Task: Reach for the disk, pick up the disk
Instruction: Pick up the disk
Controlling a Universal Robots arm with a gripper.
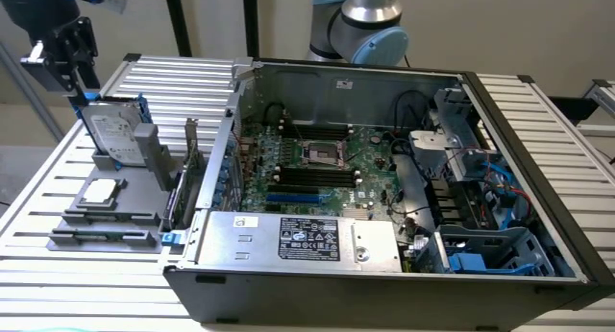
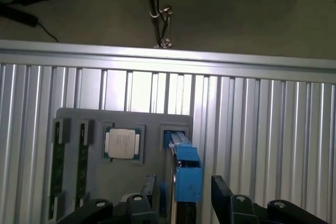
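The disk (image 1: 111, 134) stands on edge in a slot of the grey holder tray (image 1: 86, 220) at the exterior view's left, its silver face and white label showing between blue rails. My gripper (image 1: 85, 93) hangs right over its upper edge, the fingertips level with the top of the blue rail. In the wrist view the blue rail of the disk (image 2: 186, 169) runs between my two black fingers (image 2: 220, 192), with a gap on each side. The gripper (image 2: 184, 198) is open and straddles the disk without closing on it.
A small square processor chip (image 1: 101, 191) and memory sticks (image 1: 101, 236) lie in the same tray. The open computer case (image 1: 384, 202) stands to the exterior view's right, with a blue drive cage (image 1: 490, 253) in its near corner. Everything rests on a slatted aluminium table (image 1: 86, 296).
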